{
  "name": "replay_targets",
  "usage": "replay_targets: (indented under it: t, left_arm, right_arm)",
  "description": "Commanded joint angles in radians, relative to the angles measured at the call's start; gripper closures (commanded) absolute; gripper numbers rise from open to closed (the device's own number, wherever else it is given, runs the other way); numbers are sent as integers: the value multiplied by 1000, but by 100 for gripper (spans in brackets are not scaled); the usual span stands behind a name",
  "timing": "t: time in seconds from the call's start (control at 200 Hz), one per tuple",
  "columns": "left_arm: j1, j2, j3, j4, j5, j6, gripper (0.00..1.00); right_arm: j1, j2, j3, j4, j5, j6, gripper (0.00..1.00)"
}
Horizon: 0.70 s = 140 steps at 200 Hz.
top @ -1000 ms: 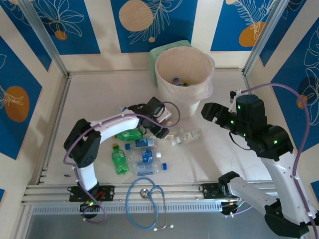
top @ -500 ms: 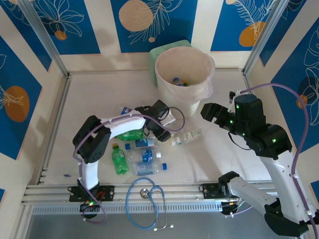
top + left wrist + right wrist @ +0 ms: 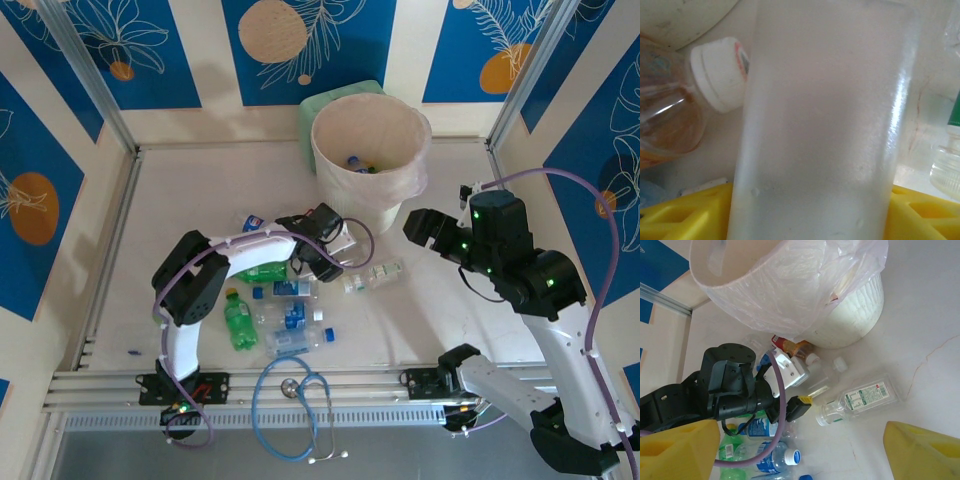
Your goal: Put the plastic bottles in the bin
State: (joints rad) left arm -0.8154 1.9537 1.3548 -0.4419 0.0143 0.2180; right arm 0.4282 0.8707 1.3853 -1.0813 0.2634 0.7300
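Several plastic bottles (image 3: 290,315) were found lying on the table (image 3: 200,190), clustered near the foot of the bin (image 3: 400,195). Their count could not be fixed, since the left arm covered part of the heap. The left gripper (image 3: 328,264) was set down among them. In the left wrist view its yellow fingers (image 3: 685,215) were seen spread wide, unclenched, with a frosted bottle (image 3: 825,110) lying between them; that bottle was cut off at top and bottom. A brown bottle (image 3: 665,115) with a white cap was noted just beside it, partly out of frame.

The right gripper (image 3: 412,226) was held above the table, right of the bin, its fingers (image 3: 675,450) parted and grasping nothing.

A blue cap (image 3: 354,158) was made out inside the bin; whatever lay lower was hidden by the wall. A pale green box (image 3: 318,105) was largely hidden behind the bin. A stethoscope (image 3: 295,400) was recorded at the near edge.
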Motion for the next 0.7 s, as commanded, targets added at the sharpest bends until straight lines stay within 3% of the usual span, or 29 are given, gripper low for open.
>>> replay_targets:
  t: [0.0,0.385,0.695]
  left_arm:
    - [-13,4,-4,14,-8,22,37]
    - [-41,-115,-52,43,-18,83,50]
    - [-88,-235,-78,4,-54,162,52]
  right_arm:
    - [1,-26,12,-17,15,8,15]
    - [0,-33,1,-8,18,11,16]
    - [-4,-59,-8,-3,33,25,16]
